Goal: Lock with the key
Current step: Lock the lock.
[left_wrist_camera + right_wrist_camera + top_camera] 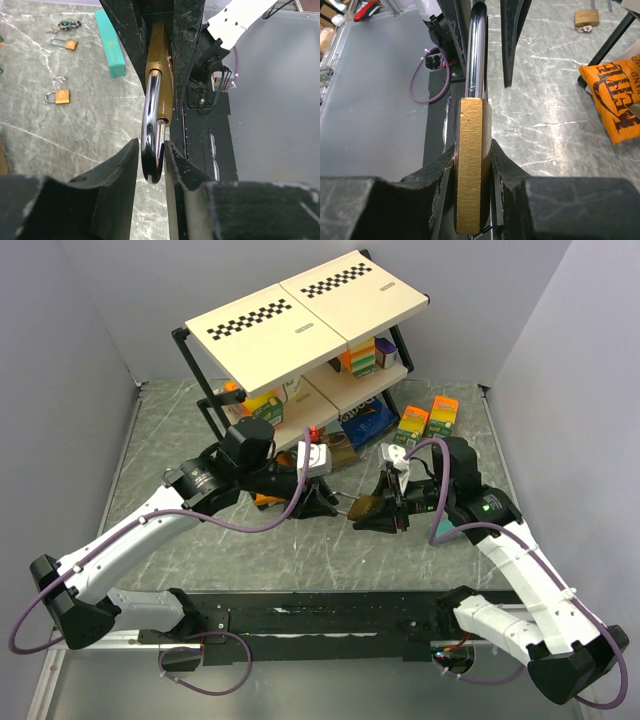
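A large brass padlock (365,506) with a chrome shackle hangs above the table between both grippers. My right gripper (472,150) is shut on its brass body (470,190) and sits to its right in the top view (388,514). My left gripper (151,160) is closing around the shackle (152,125), which sits between its fingers. It reaches in from the left in the top view (335,508). The brass body also shows in the left wrist view (159,55). No key shows in this padlock. A key bunch (67,23) lies on the table far off.
Two small brass padlocks (59,96) (67,44) and a teal box (110,42) lie on the marble table. An orange chip bag (615,95) lies near a black rack leg. The shelf rack (300,320) with boxes stands behind; more boxes (425,420) stand at the back right.
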### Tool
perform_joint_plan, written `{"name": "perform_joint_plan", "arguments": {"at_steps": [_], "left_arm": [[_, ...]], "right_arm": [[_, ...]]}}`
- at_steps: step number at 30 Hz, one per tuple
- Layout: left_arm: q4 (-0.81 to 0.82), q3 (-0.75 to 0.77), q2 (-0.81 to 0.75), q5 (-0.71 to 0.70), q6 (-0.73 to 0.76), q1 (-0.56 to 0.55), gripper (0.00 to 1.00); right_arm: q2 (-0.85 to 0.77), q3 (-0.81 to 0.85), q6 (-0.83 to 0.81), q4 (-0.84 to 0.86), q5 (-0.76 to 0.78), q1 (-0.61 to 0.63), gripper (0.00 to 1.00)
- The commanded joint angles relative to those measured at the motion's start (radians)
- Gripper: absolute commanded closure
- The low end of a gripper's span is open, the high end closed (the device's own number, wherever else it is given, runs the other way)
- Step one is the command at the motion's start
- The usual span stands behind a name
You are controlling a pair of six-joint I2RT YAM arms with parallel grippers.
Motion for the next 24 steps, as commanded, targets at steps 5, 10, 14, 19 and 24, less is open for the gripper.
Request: {"name": "perform_joint_plan", "arguments": {"at_steps": [5,10,14,19,24], "left_arm": [[0.037,0.012,-0.014,0.040,-0.023,0.002,0.78],[0.049,0.001,-0.017,0.061,-0.034,0.000,0.93],[0.083,-0.009,-0.015,0.072,-0.063,0.000,0.99],[0.173,-0.044,-0.004,0.103,-0.138,-0.005,0.99],[0.225,-0.069,0.006,0.127,-0.168,-0.006,0.99]], "right_arm": [[-0.015,0.084,0.010,0.074,-0.055,0.016,1.00],[-0.012,0.079,0.033,0.107,-0.053,0.021,1.00],[-0.006,0.076,0.054,0.144,-0.052,0.032,1.00],[0.005,0.064,0.099,0.215,-0.038,0.052,1.00],[0.028,0.068,0.079,0.241,0.003,0.069,1.00]]}}
